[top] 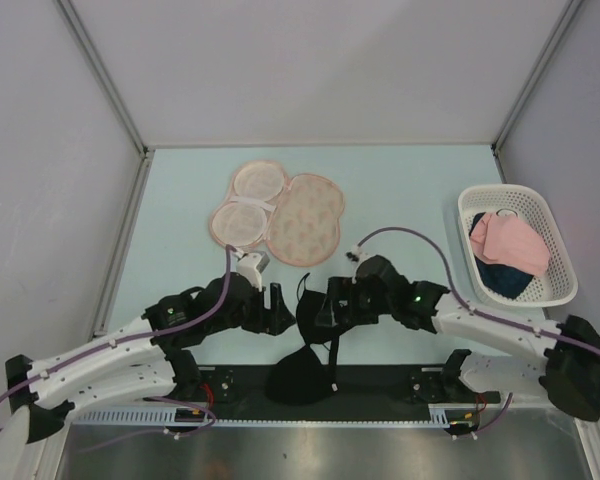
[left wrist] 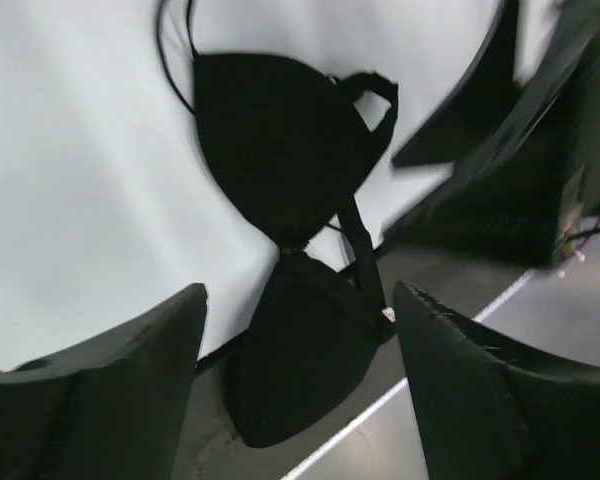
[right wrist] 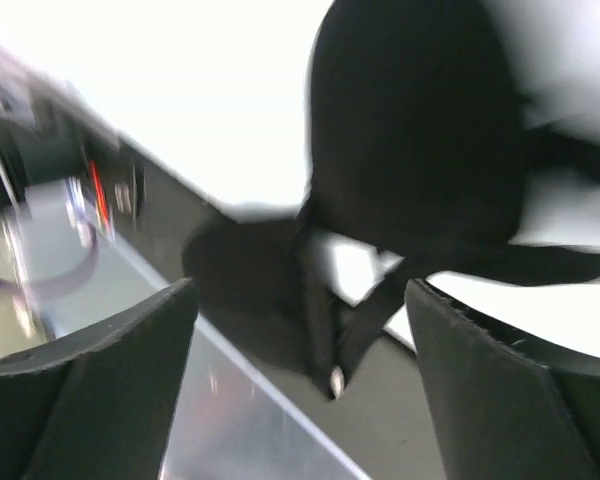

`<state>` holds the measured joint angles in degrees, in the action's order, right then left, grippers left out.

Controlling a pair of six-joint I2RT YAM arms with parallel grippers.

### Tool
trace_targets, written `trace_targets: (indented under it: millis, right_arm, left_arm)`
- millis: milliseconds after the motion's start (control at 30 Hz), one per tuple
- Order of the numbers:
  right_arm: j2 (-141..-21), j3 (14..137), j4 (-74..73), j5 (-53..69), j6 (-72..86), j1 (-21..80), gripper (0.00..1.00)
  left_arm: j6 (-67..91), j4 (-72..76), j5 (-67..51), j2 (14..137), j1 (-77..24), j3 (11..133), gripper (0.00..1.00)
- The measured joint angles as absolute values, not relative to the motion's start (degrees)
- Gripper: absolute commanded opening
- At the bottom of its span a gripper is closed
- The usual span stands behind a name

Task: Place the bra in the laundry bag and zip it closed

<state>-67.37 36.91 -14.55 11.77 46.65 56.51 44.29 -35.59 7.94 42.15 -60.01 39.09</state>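
Pale green table inside white walls: the bra waits at the near edge, not yet in the bag.
The bra [top: 300, 378] lies lengthwise, one cup on the table [top: 410, 190] and the other over the dark strip at the near edge. It sits between the left gripper [top: 276, 303] and the right gripper [top: 323, 312], both with fingers apart and holding nothing. The laundry bag [top: 280, 215] lies spread open, well apart toward the far side. The step in hand looks like picking up the bra; the next move calls for a grip on a cup or the centre, then a carry to the bag. The right wrist view is blurred, the grippers partly hide the upper cup from above, and the zip cannot be made out.
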Motion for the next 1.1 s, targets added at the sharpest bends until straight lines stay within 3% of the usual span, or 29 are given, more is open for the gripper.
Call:
trace_targets:
  millis: [100,200,367,767,800,933,1100]
  right_arm:
    - [-60.95,36.84,-17.37,9.89,44.21,48.99,1.00]
    - [-57.82,36.82,-17.91,12.21,40.16,39.09,1.00]
    - [-67.26,39.07,-19.09,21.56,31.40,26.63,1.00]
    - [-92.12,52.51,-20.53,28.05,13.41,38.94,0.85]
    - [-93.14,52.90,-20.78,27.83,12.67,39.97,0.84]
    - [-96.42,54.85,-22.81,24.64,11.29,42.24,0.64]
    - [-97.56,56.38,-23.35,16.84,14.46,43.62,0.62]
  left_arm:
    - [44.88,-32.60,3.62,43.16,-60.20,35.99,0.69]
    - [48.36,-29.87,0.08,39.97,-60.95,29.71,0.74]
    - [57.74,-29.85,-4.03,34.00,-61.45,20.18,0.81]
    - [64.93,-32.49,-5.10,37.98,-62.76,19.22,0.78]
    - [64.90,-33.23,-4.01,37.60,-62.78,19.84,0.78]
    - [64.88,-34.44,0.54,35.35,-62.83,22.72,0.78]
    - [64.62,-34.54,4.45,35.33,-62.87,25.23,0.79]
